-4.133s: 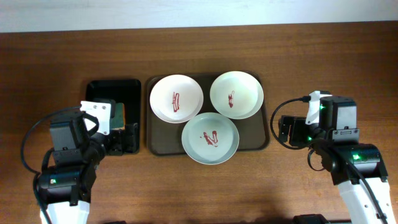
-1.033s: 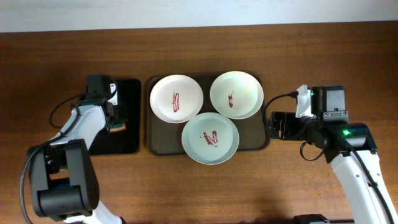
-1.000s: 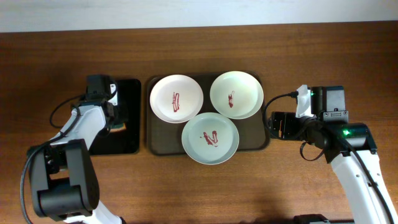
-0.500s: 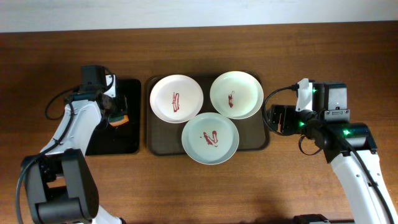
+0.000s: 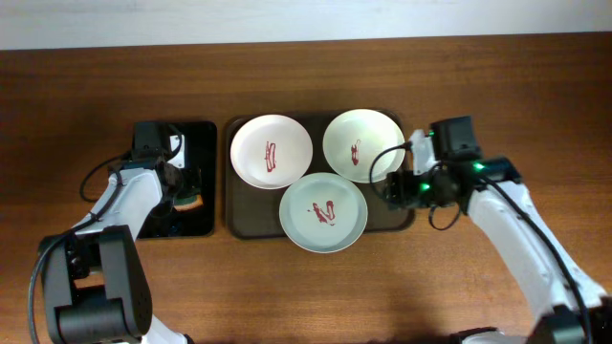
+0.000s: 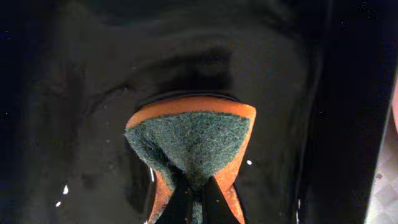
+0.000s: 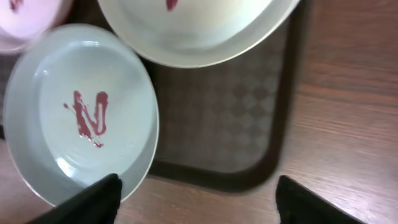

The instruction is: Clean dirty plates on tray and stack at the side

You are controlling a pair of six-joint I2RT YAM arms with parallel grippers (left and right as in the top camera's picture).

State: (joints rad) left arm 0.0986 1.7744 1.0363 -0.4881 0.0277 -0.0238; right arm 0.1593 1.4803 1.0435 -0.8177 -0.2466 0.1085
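Three dirty plates streaked with red sauce lie on the brown tray (image 5: 404, 218): a white plate (image 5: 273, 151), a pale green plate (image 5: 363, 145) and a light blue plate (image 5: 323, 212). My left gripper (image 6: 196, 208) is shut on an orange sponge (image 6: 193, 140) with a green scouring face, held just above the black tray (image 5: 196, 139). My right gripper (image 7: 199, 205) stands open over the brown tray's (image 7: 230, 118) front right corner. Its left finger is well above the light blue plate's (image 7: 81, 112) rim, and nothing is held between its fingers.
The black tray's (image 6: 74, 93) floor looks wet and shiny. Bare wooden table (image 5: 459, 277) lies to the right of and in front of the brown tray. The pale green plate (image 7: 193, 31) overhangs the brown tray's far right part.
My right arm has swung left from beside the brown tray to over its front right corner. My left gripper, still holding the sponge, has shifted slightly over the black tray.
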